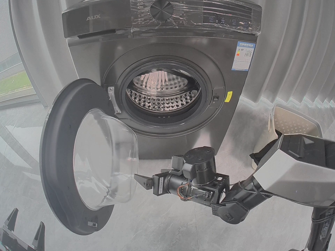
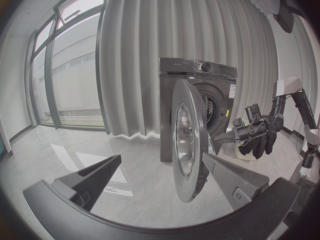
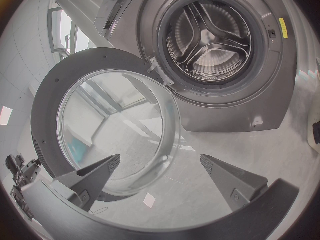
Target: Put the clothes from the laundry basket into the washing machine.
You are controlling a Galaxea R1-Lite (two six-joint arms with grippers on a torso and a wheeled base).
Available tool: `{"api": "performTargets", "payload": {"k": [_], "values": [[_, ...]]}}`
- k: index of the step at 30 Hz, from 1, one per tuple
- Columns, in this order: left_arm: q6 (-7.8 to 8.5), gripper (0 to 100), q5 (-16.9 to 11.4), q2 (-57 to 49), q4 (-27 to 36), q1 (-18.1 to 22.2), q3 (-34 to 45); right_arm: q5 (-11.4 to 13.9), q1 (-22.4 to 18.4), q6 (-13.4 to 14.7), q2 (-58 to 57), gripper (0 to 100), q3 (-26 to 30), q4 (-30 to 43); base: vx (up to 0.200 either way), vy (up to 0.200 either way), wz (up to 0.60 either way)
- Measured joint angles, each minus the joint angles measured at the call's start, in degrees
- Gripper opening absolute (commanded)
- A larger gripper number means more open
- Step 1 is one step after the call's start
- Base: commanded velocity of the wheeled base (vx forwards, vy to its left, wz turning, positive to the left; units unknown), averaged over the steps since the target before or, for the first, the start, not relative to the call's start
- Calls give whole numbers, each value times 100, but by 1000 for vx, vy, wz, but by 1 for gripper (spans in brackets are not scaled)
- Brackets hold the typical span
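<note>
The grey washing machine (image 1: 160, 70) stands with its round door (image 1: 87, 157) swung wide to the left, and its steel drum (image 1: 162, 91) holds no clothes. A white laundry basket (image 1: 296, 122) sits on the floor to the machine's right, with dark clothes (image 1: 265, 152) hanging over its rim; the same clothes (image 2: 256, 147) appear in the left wrist view. My right gripper (image 1: 141, 180) hovers low in front of the machine, beside the door's glass bowl, open and holding nothing (image 3: 160, 160). My left gripper (image 1: 24, 227) is low at the near left, open and holding nothing (image 2: 160, 160).
Grey pleated curtains (image 1: 296, 53) hang behind the machine. A tall window (image 2: 73, 67) lies to the left. The open door (image 3: 43, 94) takes up the floor space left of the drum opening (image 3: 206, 40). Bare tiled floor (image 1: 157, 220) lies in front.
</note>
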Motion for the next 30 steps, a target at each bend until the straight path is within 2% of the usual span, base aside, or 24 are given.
{"api": "performTargets", "payload": {"k": [8,18,24,30], "values": [[0,100,0,0,0,0,0,-23,312,90,457,100,-739,118,0,0,0],[0,100,2,0,0,0,0,-113,494,165,733,100,-1067,69,0,0,0],[0,100,0,0,0,0,0,-127,447,189,406,100,-728,39,0,0,0],[-2,100,2,0,-2,0,0,-163,383,134,-364,100,69,37,0,0,0]]}}
